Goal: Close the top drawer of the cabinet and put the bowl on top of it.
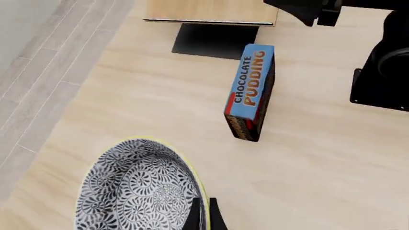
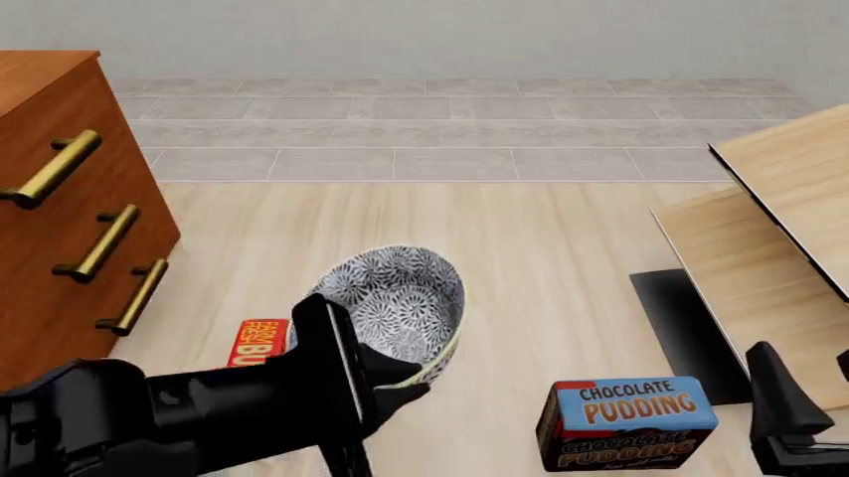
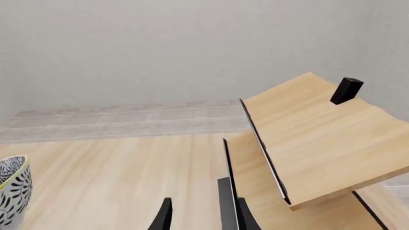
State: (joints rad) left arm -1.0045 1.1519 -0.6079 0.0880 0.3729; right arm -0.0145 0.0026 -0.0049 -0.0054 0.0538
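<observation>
We saw the left gripper (image 2: 398,383) pinching the bowl (image 2: 396,310) by its near rim: in the left wrist view one black finger (image 1: 195,215) sat inside the wall and the other outside, w/ the yellowish edge between them. So it was clamped on the bowl.

The bowl looked lifted a bit off the table (image 2: 558,248) and tilted, mouth facing up and toward the camera in the front view; whether it cleared the surface fully we couldn't tell. Being round it had no long axis; only its opening gave a direction.

Risks, as we judged them: a one-sided rim pinch lets the bowl swing or slip out on the way up to the cabinet (image 2: 67,209), which stood well to the left and taller than the bowl. A low carry could knock the bowl into the cabinet's front or the brass handles. The top drawer (image 2: 47,119) appeared flush, but the angle was too oblique to be sure; if ajar, it needs pushing first.

Beyond the bowl lay a red box (image 2: 258,343) just beside it and a pudding box (image 2: 626,422) nearer the right gripper (image 3: 199,215), whose fingers stood apart, holding nothing, by the pale wood furniture (image 3: 319,143).
</observation>
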